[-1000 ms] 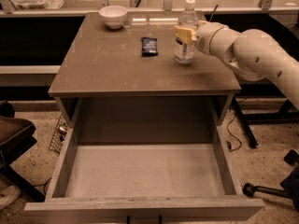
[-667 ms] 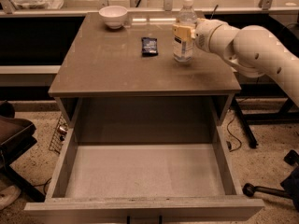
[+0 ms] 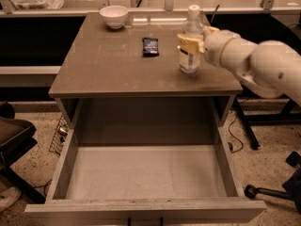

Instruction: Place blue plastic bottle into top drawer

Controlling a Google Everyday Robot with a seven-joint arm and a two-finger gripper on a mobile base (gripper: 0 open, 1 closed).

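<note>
The blue plastic bottle [image 3: 190, 55] is clear with a white cap and a pale label. It stands upright over the right part of the cabinet top [image 3: 113, 65]. My gripper [image 3: 190, 44] reaches in from the right and is shut on the bottle around its label, one pale finger [image 3: 187, 42] showing in front. I cannot tell whether the bottle's base touches the top or hangs just above it. The top drawer [image 3: 141, 173] is pulled wide open below the front edge, and nothing lies in it.
A white bowl [image 3: 114, 16] sits at the back left of the cabinet top. A small dark packet [image 3: 150, 46] lies near the middle, left of the bottle. A chair [image 3: 14, 140] stands at the left, and a wheeled base [image 3: 263, 192] is on the floor at the right.
The bottle and my gripper have shifted together, first slightly left, then a little toward the front edge of the top. The drawer, bowl and packet have not moved.
</note>
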